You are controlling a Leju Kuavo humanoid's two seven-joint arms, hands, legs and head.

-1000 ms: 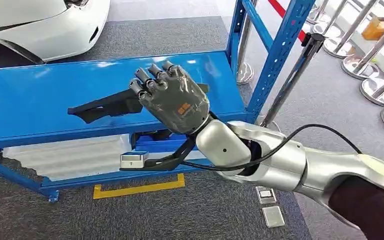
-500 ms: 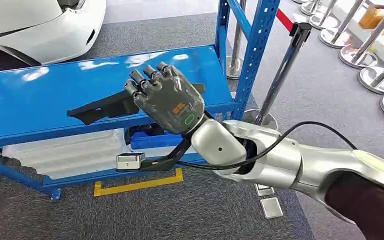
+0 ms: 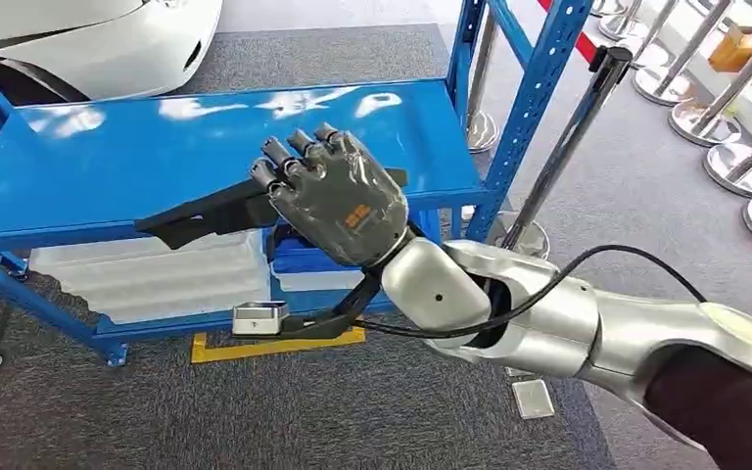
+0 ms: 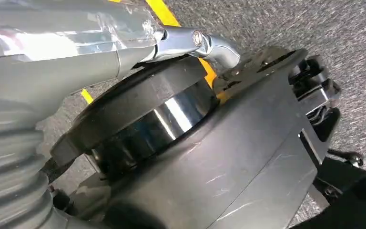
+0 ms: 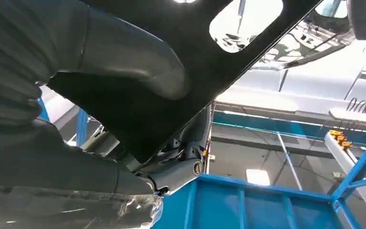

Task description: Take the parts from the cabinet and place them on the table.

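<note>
- R hand (image 3: 338, 196) grips black part (image 3: 196, 213), fingers curled over its edge, prob. to lift it off blue shelf (image 3: 108, 157).
- Part sits at shelf front edge.
- L hand (image 4: 38, 95): open/closed can't tell.

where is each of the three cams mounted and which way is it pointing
Head view: high on the body, looking down at the blue shelf; right hand holds the black part.
Left wrist view: behind the left hand, facing the grey carpet.
Right wrist view: behind the right hand, looking upward.
Shared: head and right wrist views both show the black part.
</note>
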